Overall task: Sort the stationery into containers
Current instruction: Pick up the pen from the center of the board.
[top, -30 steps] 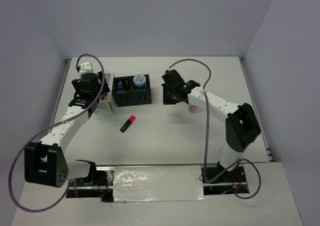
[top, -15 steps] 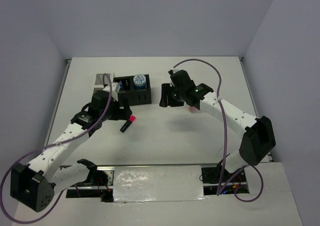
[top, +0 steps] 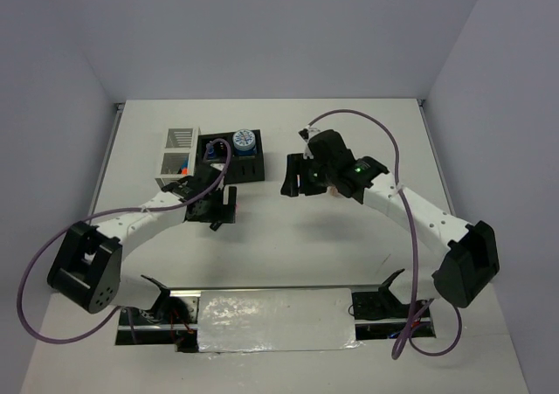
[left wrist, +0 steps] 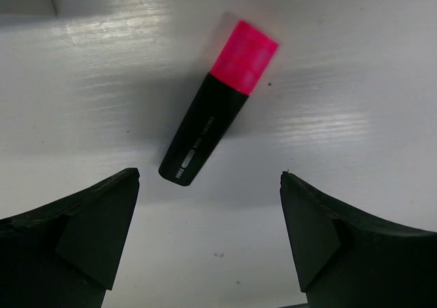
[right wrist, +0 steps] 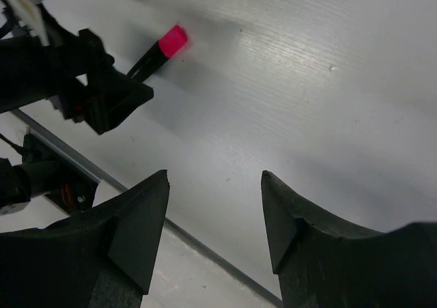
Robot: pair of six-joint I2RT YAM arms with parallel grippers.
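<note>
A black highlighter with a pink cap [left wrist: 218, 110] lies flat on the white table, also visible in the right wrist view [right wrist: 162, 50]. My left gripper [left wrist: 208, 178] hovers open just above it, its fingers to either side of the black end, touching nothing; from above the left gripper [top: 224, 205] covers most of it. My right gripper [right wrist: 215, 175] is open and empty, and the right gripper [top: 293, 176] hangs just right of the black container [top: 229, 172]. A blue-white roll [top: 244, 139] sits in that container. The white container [top: 177, 138] stands to its left.
Blue and orange caps [top: 182, 162] show inside the white container. A small pink thing [top: 333, 191] lies on the table under the right arm. The table's near edge [right wrist: 82, 168] runs some way in front of the highlighter.
My left arm has swung from over the white container down and right to the pink-capped highlighter. The right arm's elbow has moved outward to the right; its gripper stayed beside the black container.
</note>
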